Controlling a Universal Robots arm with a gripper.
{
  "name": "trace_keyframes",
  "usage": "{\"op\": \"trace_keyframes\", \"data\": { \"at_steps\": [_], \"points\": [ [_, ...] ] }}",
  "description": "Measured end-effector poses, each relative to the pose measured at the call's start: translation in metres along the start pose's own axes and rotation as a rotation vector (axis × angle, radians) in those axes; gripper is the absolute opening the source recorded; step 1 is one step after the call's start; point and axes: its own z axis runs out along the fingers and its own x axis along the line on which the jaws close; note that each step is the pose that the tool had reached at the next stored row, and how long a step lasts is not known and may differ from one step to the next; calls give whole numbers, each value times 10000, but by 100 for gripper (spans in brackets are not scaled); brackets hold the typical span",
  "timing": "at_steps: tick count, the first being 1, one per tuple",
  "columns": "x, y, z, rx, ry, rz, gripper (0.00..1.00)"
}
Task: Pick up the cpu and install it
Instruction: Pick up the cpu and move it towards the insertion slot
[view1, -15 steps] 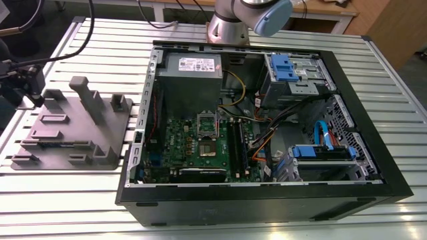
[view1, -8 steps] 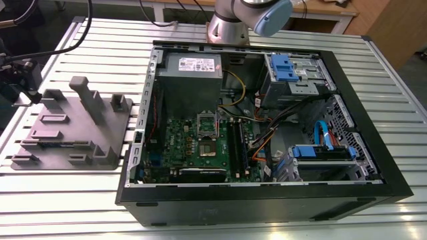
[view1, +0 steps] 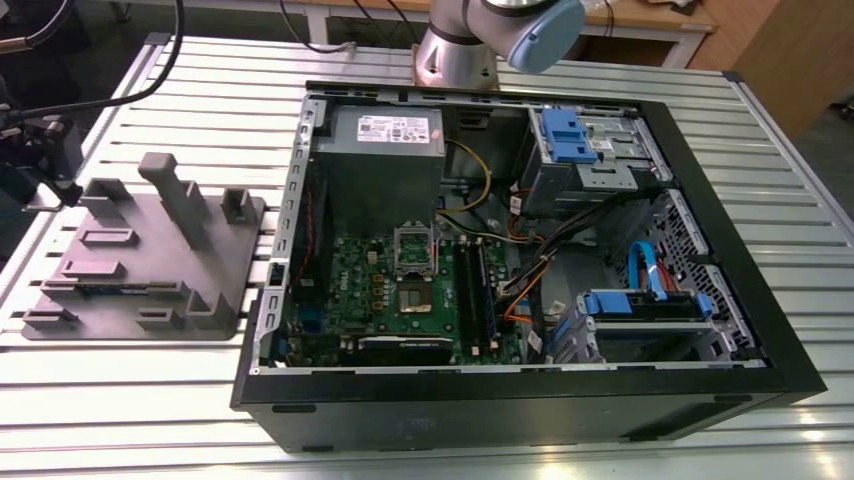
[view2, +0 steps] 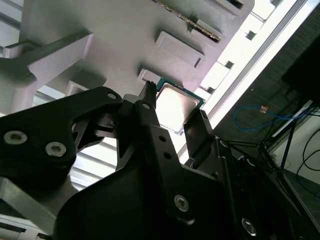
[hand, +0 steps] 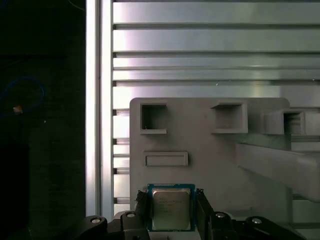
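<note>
Jaws clamping cpu (hand: 171, 210) by two opposite edges. Gripper (hand: 171, 200) holding it flat, metal lid showing in both wrist views. Chip looking light, stiff, slick on top, likely delicate underneath; thin edges seeming only safe hold. Beyond, grey fixture (hand: 210, 160) lying on slatted table (hand: 200, 40), apparently clear below chip. Farther off, open computer case (view1: 534, 390) sitting with motherboard (view1: 400, 290) inside.

The arm (view1: 454, 60) is a silver-grey metal tube. Its round joint carries a pale blue cap (view1: 547, 35). In both wrist views the jaws are matt black. They are two slim, flat bars mounted on black link plates (view2: 40, 125) with rounded corners. Small silver socket-head screws (view2: 15, 136) sit in the plates and along the black base.
</note>
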Motion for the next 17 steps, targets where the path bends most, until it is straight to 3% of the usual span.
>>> {"op": "trace_keyframes", "data": {
  "at_steps": [14, 17],
  "points": [
    [-4, 11, -252, -2, -3, 0, 47],
    [-4, 11, -263, -4, -5, 0, 47]
  ]
}}
